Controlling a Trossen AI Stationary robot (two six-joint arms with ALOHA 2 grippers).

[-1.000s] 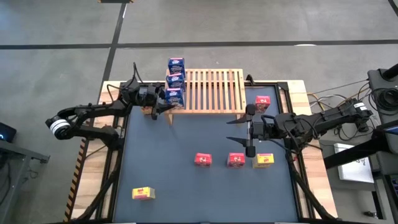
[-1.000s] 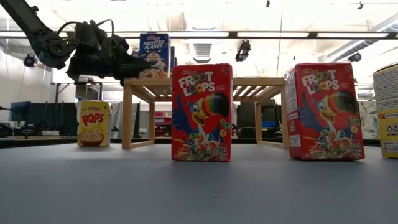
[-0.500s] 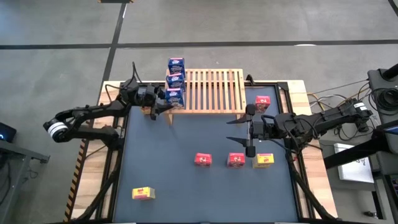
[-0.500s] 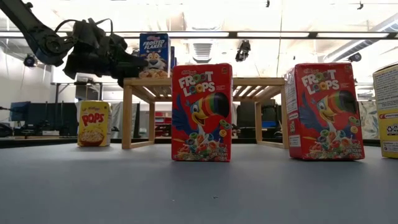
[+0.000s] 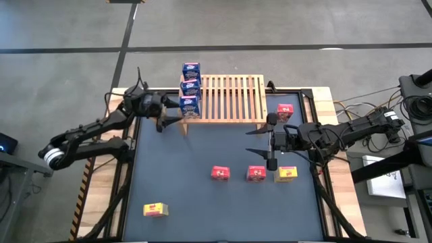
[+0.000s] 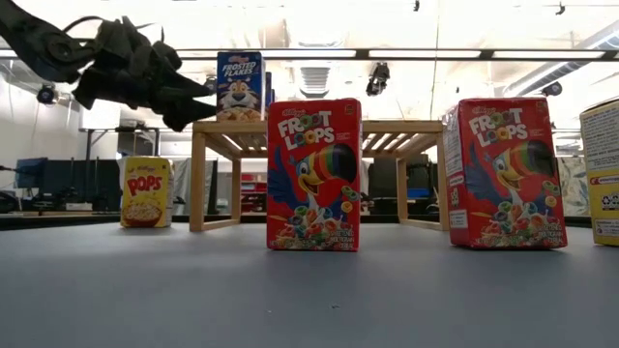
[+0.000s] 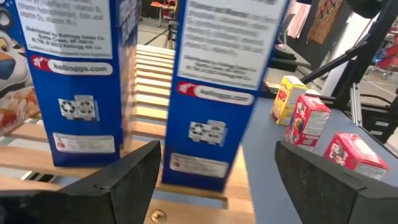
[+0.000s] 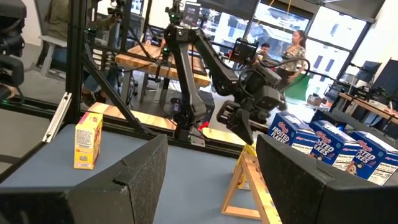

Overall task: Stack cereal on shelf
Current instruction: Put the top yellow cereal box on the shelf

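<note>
Three blue cereal boxes (image 5: 190,86) stand upright in a row on the left end of the slatted wooden shelf (image 5: 233,98). Two of them show close up in the left wrist view (image 7: 221,93). My left gripper (image 5: 174,111) is open and empty, just left of the nearest blue box (image 5: 190,105) and apart from it; it also shows in the low view (image 6: 193,101). My right gripper (image 5: 260,140) is open and empty, hovering between the shelf and two red boxes (image 5: 237,173). A yellow box (image 5: 287,173) stands beside them.
A third red box (image 5: 285,110) stands right of the shelf. One yellow box (image 5: 155,210) lies near the table's front left. Another yellow box (image 6: 145,191) stands left of the shelf's leg. The dark mat between shelf and boxes is bare (image 5: 196,148).
My left gripper has drawn back from the nearest blue box toward the table's left edge and risen a little. The blue box stays upright on the shelf.
</note>
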